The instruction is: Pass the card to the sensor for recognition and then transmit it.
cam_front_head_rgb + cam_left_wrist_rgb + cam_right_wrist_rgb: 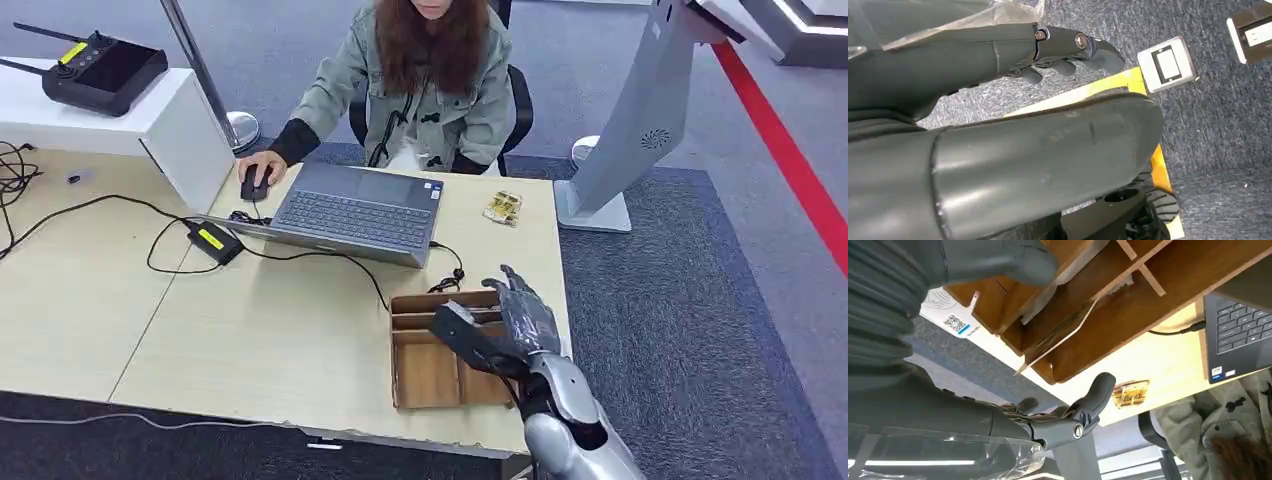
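Note:
A thin pale card (1060,332) leans on edge inside one compartment of the wooden divided tray (428,378) near the desk's right front corner. My right hand (512,318) hovers over the tray's right side, holding nothing. In the right wrist view its thumb (1008,260) is above the tray (1148,305) and its fingers (1093,395) reach past the tray's outer side, apart from the card. A small gold-coloured device (503,207) lies farther back on the desk. My left hand (1013,55) hangs over the carpet, fingers loosely extended and empty.
A person sits behind the desk with a hand on a mouse (254,184) beside an open laptop (355,212). Cables and a power brick (215,240) lie to the left. A white kiosk stand (625,140) rises right of the desk.

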`<state>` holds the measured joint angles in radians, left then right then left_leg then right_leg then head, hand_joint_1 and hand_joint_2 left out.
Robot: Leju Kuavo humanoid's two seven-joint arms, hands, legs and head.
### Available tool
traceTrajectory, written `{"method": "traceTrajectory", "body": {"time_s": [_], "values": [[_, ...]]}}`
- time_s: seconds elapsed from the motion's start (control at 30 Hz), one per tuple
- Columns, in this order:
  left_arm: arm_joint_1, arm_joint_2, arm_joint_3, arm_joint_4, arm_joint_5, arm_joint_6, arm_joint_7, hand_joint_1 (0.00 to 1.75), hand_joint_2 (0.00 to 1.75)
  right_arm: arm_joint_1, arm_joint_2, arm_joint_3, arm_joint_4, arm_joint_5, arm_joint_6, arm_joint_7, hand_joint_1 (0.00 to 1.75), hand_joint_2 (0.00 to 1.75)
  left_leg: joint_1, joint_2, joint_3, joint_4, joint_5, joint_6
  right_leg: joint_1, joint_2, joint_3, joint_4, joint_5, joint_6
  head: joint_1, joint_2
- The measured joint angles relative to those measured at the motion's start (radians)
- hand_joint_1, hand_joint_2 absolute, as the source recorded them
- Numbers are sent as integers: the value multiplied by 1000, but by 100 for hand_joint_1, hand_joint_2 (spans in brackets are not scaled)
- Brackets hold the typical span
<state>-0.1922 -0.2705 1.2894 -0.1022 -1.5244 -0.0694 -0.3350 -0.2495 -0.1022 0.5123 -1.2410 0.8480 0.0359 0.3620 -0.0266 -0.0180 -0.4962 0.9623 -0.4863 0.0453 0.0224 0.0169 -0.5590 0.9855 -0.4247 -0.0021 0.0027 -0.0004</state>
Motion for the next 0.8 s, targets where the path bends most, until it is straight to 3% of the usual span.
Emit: {"method": "traceTrajectory", "body": {"time_s": [0.8], "values": [[0,0,-16,-5,0,-3,3,0,0,-19,8,0,33,0,-18,-3,72,175,0,0,0,0,0,0,0,0,0,0,0,0,0,0]]}}
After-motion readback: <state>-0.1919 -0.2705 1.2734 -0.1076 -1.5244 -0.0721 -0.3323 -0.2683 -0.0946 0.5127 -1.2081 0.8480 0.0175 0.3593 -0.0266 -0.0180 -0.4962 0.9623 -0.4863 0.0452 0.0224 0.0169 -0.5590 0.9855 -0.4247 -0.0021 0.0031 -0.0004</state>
